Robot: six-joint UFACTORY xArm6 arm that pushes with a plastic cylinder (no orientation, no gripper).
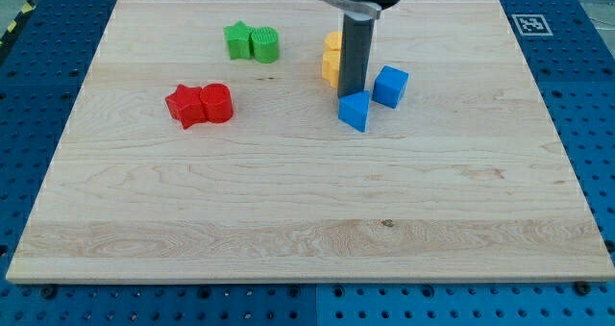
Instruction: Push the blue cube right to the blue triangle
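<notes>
Landmark: blue triangle point(355, 111). Far to its left sat a red pair point(200, 105); up-left, a green pair point(253, 43). Yellow blocks point(332, 59) stood just up-left of it, partly behind the rod. My tip point(349, 95) rested at the triangle's upper-left edge, apparently touching; there was no hand to open or close, only the rod. Blue cube point(390, 86) lay just up-right of the triangle, nearly touching it. Risk, as judged: the tip, being on the triangle's side, could shove the triangle away. Bare board lay below and right of the triangle; edges well apart.
</notes>
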